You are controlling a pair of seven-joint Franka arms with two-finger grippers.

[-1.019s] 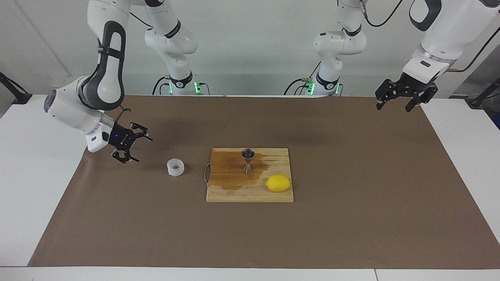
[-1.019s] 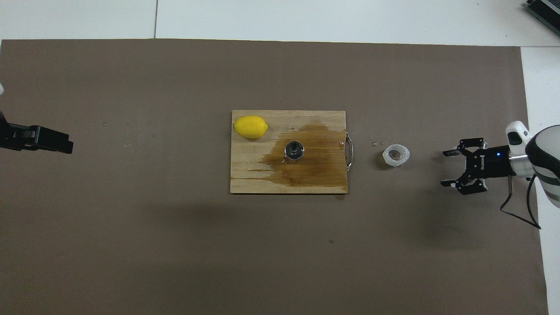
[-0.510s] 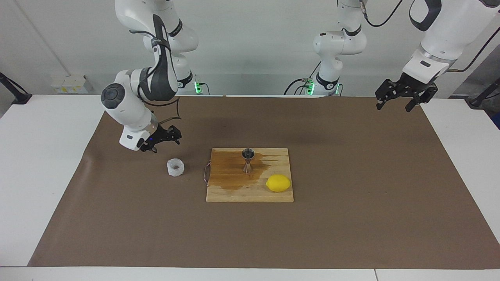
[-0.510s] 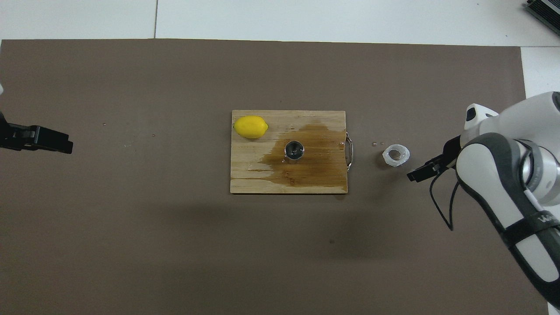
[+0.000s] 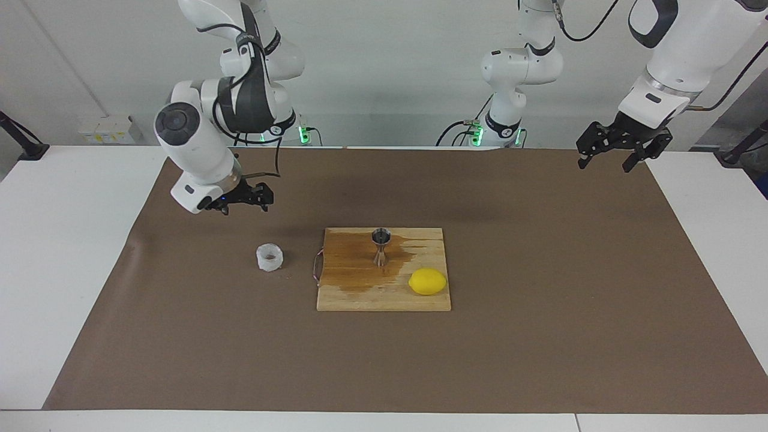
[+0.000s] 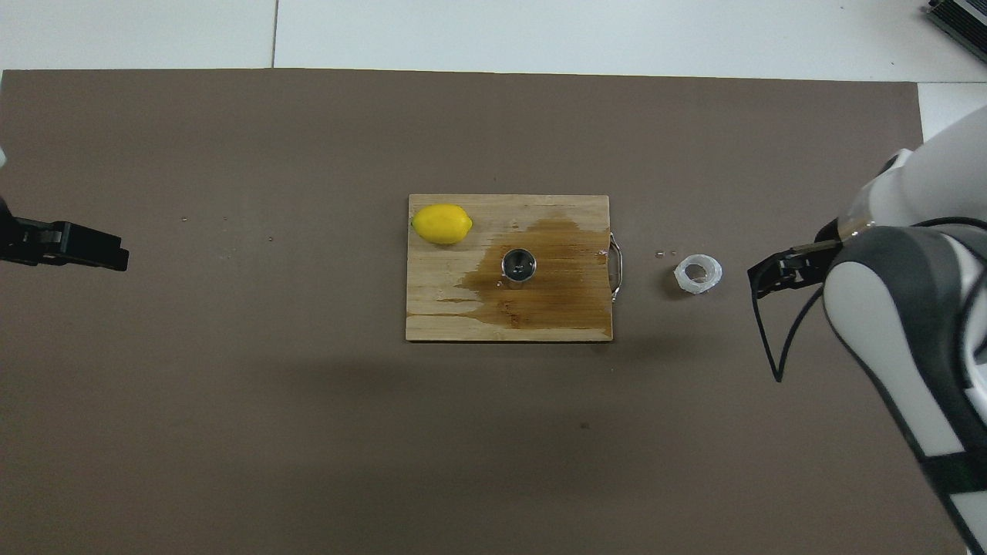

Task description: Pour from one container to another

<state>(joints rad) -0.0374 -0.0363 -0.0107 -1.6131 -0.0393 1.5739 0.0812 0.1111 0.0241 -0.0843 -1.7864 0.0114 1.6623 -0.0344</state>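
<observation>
The translucent white ribbed cup [image 5: 269, 257] stands upright on the brown mat beside the cutting board's handle, toward the right arm's end; it also shows in the overhead view [image 6: 698, 274]. The steel hourglass jigger [image 5: 381, 246] stands upright on the wet part of the wooden cutting board [image 5: 384, 302], seen from above as a round mouth [image 6: 519, 264]. My right gripper [image 5: 249, 197] hangs in the air over the mat, apart from the cup and holding nothing [image 6: 771, 274]. My left gripper [image 5: 609, 157] waits raised and open over the mat's edge at the left arm's end [image 6: 77, 247].
A yellow lemon [image 5: 428, 281] lies on the board's corner farthest from the robots, toward the left arm's end [image 6: 441, 223]. A dark wet stain [image 6: 540, 289] covers much of the board. Small droplets [image 6: 665, 253] lie on the mat between board and cup.
My right arm has swung in and turned its wrist; the gripper moved from beside the cup up and inward, toward the board. Cup, jigger and left arm have not moved.
</observation>
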